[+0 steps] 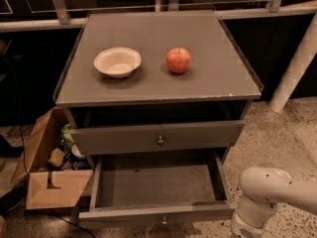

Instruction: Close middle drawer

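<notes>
Cabinet (213, 78) has its middle drawer (129, 213) pulled way out below the top drawer (124, 139), so the front needs a shove. Arm (270, 195) hangs low by its right corner, likely lining up; gripper's below frame, can't tell its state.

surface: cabinet top (218, 83) | on it: white bowl (117, 62) — red apple (178, 60), apart

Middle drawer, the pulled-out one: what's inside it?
The middle drawer shows only its bare grey bottom, nothing in it. Its back strip is hidden under the top drawer. The robot's white arm is by its front corner; the gripper is out of view.
</notes>
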You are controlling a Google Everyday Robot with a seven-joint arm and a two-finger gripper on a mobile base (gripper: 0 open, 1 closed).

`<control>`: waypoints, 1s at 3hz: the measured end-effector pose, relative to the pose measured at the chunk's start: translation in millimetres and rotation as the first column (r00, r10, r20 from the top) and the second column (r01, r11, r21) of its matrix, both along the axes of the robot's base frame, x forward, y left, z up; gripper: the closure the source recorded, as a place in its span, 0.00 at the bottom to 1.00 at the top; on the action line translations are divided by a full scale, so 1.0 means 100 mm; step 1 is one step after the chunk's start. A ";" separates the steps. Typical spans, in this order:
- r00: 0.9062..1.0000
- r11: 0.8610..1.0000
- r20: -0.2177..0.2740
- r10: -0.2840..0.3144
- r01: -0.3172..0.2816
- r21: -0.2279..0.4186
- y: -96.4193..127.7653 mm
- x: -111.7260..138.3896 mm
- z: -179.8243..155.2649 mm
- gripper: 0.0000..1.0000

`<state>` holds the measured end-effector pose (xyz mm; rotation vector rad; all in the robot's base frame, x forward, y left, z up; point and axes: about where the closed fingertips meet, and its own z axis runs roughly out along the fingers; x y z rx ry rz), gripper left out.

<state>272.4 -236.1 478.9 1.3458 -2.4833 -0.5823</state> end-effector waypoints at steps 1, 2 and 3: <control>1.000 1.000 -0.022 0.000 0.000 0.010 0.02 -0.06 -0.08 1.00; 0.999 0.999 -0.033 -0.025 0.026 0.036 0.08 -0.04 -0.18 1.00; 0.998 0.996 0.007 -0.065 0.065 0.068 0.20 0.21 -0.41 1.00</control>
